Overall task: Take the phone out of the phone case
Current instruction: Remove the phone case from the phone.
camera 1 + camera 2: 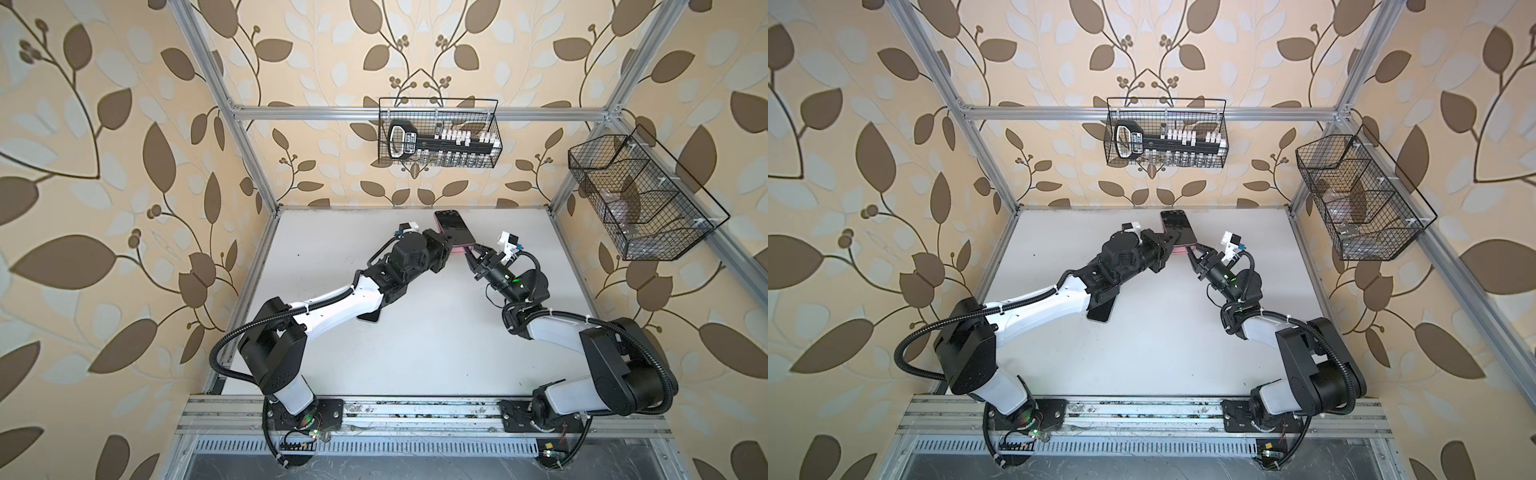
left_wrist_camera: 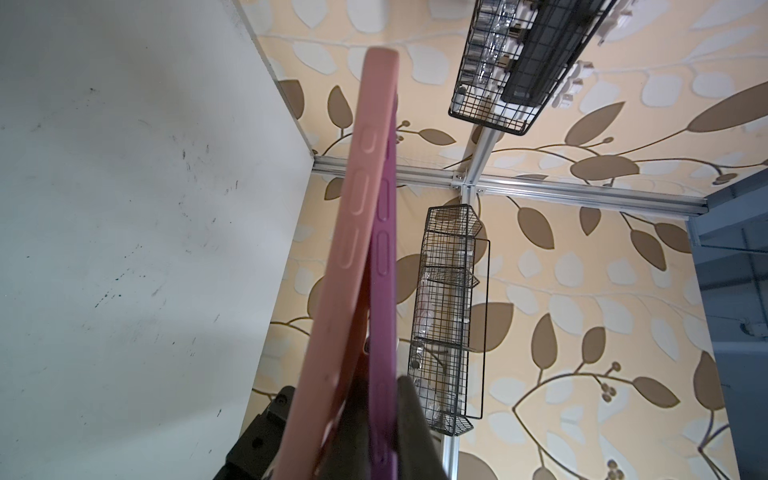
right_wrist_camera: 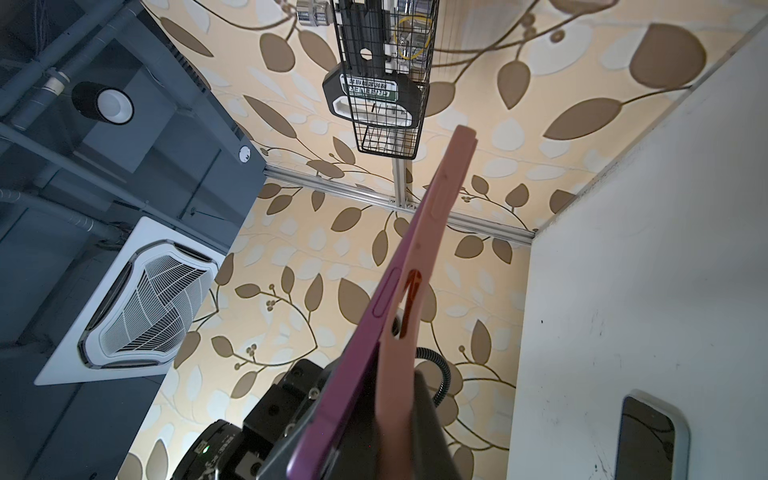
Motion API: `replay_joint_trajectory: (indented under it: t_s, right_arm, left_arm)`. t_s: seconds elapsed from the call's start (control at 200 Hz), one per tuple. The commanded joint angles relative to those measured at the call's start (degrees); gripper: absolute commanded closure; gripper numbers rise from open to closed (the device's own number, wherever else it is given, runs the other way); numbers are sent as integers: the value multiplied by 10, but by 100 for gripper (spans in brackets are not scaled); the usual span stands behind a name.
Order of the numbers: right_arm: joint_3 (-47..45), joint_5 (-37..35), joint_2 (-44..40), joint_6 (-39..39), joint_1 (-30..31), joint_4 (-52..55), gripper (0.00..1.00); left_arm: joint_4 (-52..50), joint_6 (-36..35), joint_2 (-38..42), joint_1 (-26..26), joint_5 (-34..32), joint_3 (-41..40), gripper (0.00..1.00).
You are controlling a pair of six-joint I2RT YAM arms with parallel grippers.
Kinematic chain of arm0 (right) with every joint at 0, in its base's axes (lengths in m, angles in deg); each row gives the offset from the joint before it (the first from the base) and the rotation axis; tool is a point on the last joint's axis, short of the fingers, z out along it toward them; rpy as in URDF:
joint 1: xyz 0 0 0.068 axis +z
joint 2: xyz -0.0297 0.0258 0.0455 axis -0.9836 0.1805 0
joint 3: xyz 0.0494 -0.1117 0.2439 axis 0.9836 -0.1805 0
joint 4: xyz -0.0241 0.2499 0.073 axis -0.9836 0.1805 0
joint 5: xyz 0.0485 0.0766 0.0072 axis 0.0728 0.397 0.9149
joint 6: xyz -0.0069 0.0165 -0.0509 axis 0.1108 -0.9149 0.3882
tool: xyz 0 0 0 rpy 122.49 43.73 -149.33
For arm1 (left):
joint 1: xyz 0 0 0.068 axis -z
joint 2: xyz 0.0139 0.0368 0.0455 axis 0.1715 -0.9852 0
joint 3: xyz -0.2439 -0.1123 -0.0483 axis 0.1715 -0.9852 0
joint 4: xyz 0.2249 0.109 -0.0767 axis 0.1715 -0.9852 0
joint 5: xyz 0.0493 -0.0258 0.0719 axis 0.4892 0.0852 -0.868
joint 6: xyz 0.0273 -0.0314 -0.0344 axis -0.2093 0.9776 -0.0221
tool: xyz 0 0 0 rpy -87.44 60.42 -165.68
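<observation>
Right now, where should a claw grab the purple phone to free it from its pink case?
I'd pinch the slim purple phone across its flat faces at the freed end, coming from the side where the soft pink case gapes away.

Two slim arms are showing white shells between black joints.
The left arm (image 1: 332, 307) and the right arm (image 1: 557, 328) are each wearing smooth white link covers between boxy and round black motor housings. A black ribbed conduit (image 1: 232, 332) is looping along each arm, and white zip ties (image 1: 306, 308) are cinching it to the shells. A green light (image 1: 515, 279) is glowing on the right wrist housing. Small white camera mounts (image 1: 411, 226) with blue fittings are sitting on the wrists. The left gripper (image 1: 451, 245) and the right gripper (image 1: 471, 249) are showing angular black fingers. Black base plates (image 1: 328, 409) are carrying screws and thin red wires.
</observation>
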State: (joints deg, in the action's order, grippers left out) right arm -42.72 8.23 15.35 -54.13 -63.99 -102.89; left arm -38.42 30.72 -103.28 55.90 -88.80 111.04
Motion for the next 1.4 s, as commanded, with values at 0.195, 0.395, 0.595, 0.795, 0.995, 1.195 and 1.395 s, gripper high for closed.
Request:
replay_joint_trajectory:
  t_s: [0.195,0.395,0.595,0.795,0.995,1.195,1.395]
  right_arm:
    - [6,39,-9,21,9,-18,100]
    - [15,40,7,26,6,-18,100]
    - [24,37,28,28,5,-20,100]
    - [36,37,48,32,1,-21,100]
    - [45,36,64,32,-4,-22,100]
    - [50,34,79,32,-5,-23,100]
    - [50,33,91,32,-8,-29,100]
  left_arm:
    - [93,7,3,-5,38,29,100]
    - [88,14,13,-1,44,26,100]
    - [78,22,19,7,50,26,100]
    - [84,36,15,13,57,23,100]
    - [82,38,11,21,61,19,100]
    - [90,44,9,23,67,15,100]
    - [89,39,15,23,67,13,100]
